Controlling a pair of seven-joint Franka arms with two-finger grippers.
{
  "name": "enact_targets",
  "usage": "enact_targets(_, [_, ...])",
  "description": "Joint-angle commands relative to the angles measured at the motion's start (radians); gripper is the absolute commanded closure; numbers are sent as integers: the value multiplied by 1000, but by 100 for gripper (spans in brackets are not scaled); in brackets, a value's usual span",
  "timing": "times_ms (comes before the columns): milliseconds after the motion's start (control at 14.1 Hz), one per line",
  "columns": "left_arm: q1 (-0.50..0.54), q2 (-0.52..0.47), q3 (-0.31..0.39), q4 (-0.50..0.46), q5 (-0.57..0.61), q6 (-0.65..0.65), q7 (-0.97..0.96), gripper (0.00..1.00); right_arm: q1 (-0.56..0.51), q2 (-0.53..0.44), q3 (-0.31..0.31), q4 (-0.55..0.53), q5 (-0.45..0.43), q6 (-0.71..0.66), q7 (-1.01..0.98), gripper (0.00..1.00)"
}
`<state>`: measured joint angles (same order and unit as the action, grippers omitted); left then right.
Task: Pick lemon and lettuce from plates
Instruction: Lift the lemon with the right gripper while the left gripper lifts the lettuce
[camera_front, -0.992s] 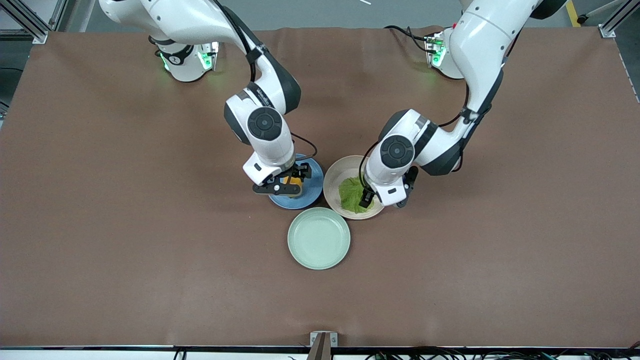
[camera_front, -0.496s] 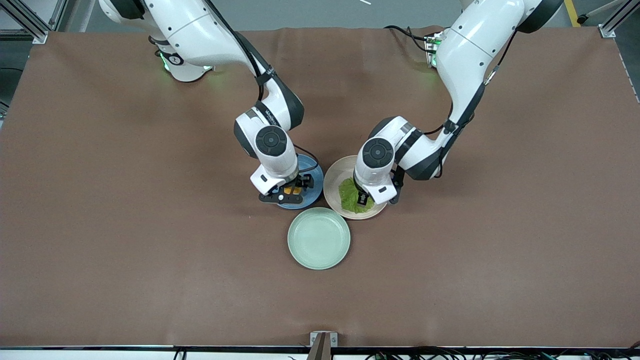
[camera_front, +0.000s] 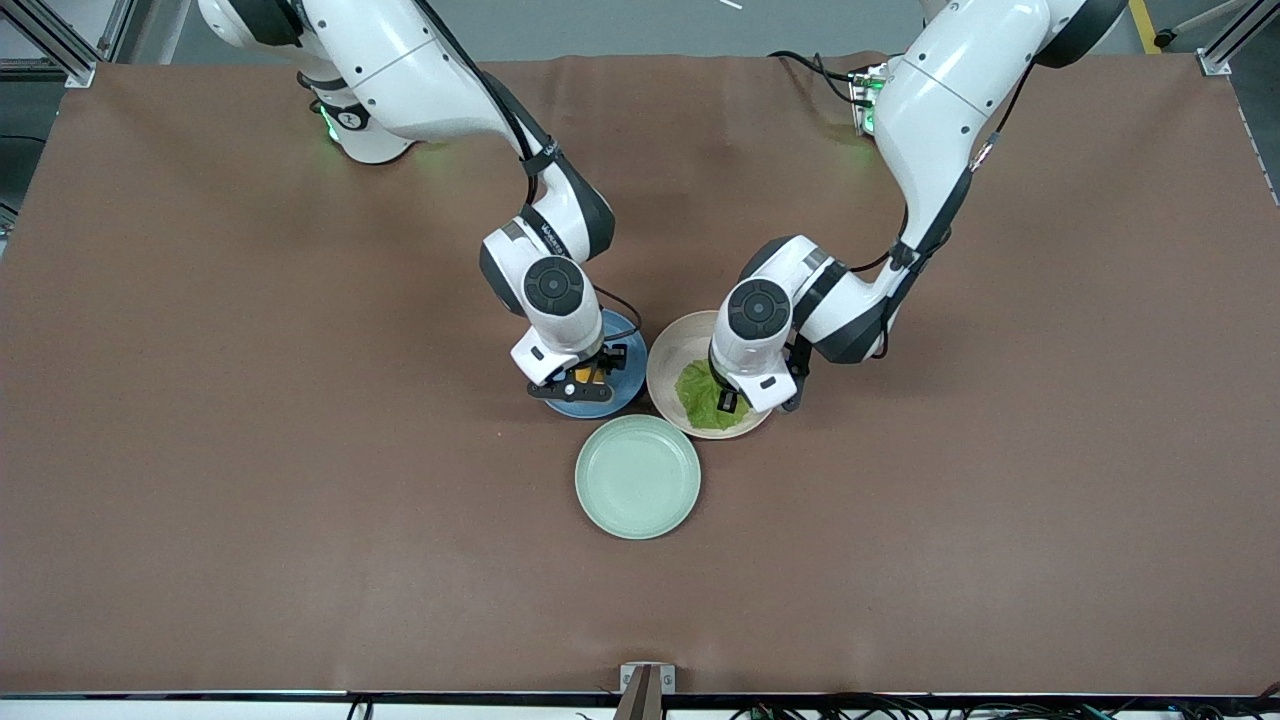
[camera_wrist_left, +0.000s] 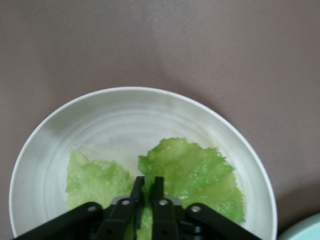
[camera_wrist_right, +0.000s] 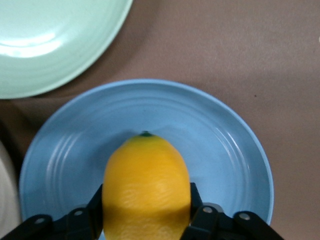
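From the front, both grippers are down on the plates: the right gripper (camera_front: 590, 379) at the blue plate (camera_front: 620, 392), the left gripper (camera_front: 727, 400) at the cream plate (camera_front: 668, 352).

The left wrist view shows fingers (camera_wrist_left: 158, 190) pinching the lettuce (camera_wrist_left: 192, 172), not yet lifted.

The right wrist view shows the lemon (camera_wrist_right: 146, 192) clamped on blue, so both lifts remain.

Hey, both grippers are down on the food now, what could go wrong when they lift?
1. The left gripper has pinched only a narrow fold of the lettuce, so the thin leaf may tear or slide out as it rises from the cream plate.
2. The right gripper holds the lemon by its rounded sides; the smooth fruit could squirt out and roll off the blue plate.
3. The two wrists sit close together, so they might bump while lifting.
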<state>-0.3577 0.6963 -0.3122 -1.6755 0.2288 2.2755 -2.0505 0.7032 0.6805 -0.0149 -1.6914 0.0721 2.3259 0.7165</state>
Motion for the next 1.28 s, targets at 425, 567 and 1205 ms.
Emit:
enact_targets(425, [123,-270,-4,7,26,-200,266,100,-63,-263,-20,-17,6,-326,12,78])
enact_targets(567, [202,-290,-10,2,18,-202,385,100,-152,-367,-20,-27,-3,-448,-50,78])
enact_targets(1205, [503,-163,-7,-46,18,-137,818,99,-695,-453,-20,-269,-5,-270,-851,77])
